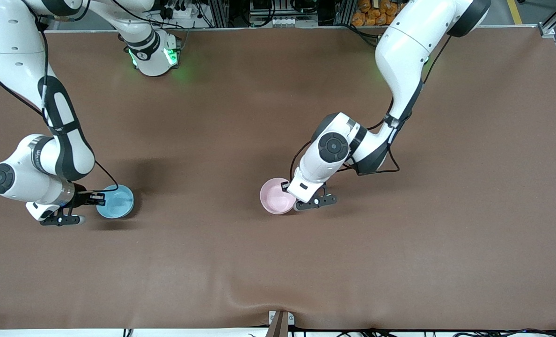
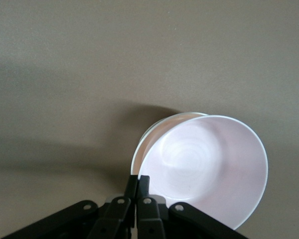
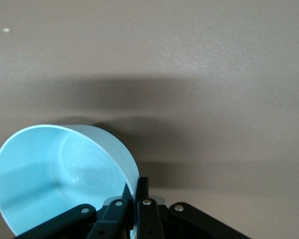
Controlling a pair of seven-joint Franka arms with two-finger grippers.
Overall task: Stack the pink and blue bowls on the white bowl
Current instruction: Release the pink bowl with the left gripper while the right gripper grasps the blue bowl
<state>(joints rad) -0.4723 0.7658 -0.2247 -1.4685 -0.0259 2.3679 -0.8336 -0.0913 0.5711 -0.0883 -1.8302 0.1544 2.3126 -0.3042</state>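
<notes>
My left gripper [image 1: 294,200] is shut on the rim of the pale pink bowl [image 1: 276,195] near the middle of the table. In the left wrist view the fingers [image 2: 139,183] pinch the pink bowl [image 2: 209,169], which is tilted over the white bowl [image 2: 145,139]. Only an arc of the white bowl's rim shows under it. In the front view the white bowl is hidden by the pink one. My right gripper [image 1: 100,199] is shut on the rim of the sky-blue bowl [image 1: 116,201] toward the right arm's end. The blue bowl [image 3: 60,174] hangs tilted, low over the table, pinched by the gripper [image 3: 138,188].
The brown table cover [image 1: 278,262] is bare around both bowls. A small bracket [image 1: 280,320] sits at the table edge nearest the front camera.
</notes>
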